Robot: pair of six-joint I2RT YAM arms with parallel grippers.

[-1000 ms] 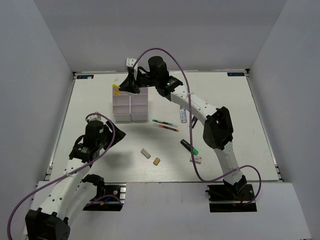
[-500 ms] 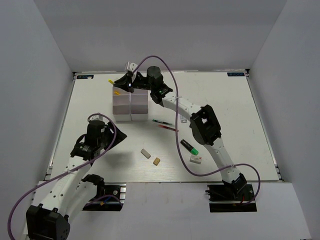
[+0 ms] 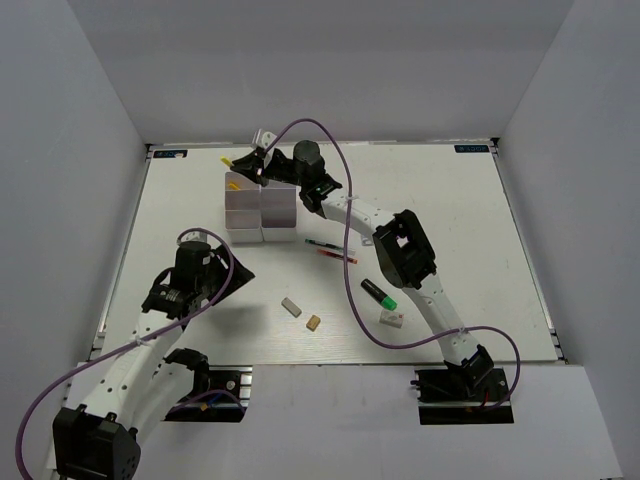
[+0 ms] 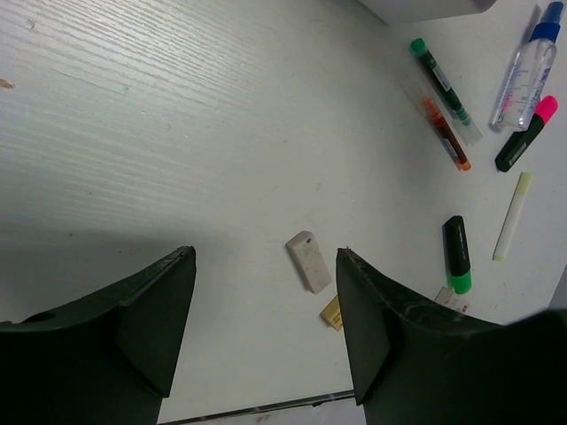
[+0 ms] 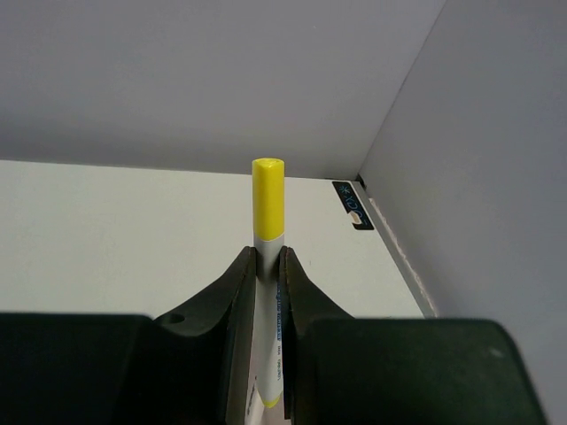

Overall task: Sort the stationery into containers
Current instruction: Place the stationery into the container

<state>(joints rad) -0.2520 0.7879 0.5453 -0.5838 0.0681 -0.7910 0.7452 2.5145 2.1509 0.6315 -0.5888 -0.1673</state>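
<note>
reaching into the upper left of the overhead view, my right gripper is clenched on a white marker, held at mid-barrel with its yellow cap poking out past the fingertips. over the last second the arm has stretched further. the marker's yellow end has swung from above the organiser and its far-left compartment to just beyond the far-left corner. the wrist view faces the back wall, not down into a cell. i judge the drop not yet made: the marker needs bringing back over a compartment and tipping down. what looks like another yellow-tipped item sits inside that far-left cell. my left gripper has not moved: jaws wide apart, nothing between them, hovering at the lower left, to the left of a grey eraser. 2 pens, a green-capped highlighter, a tan eraser and a white eraser wait on the table.
</note>
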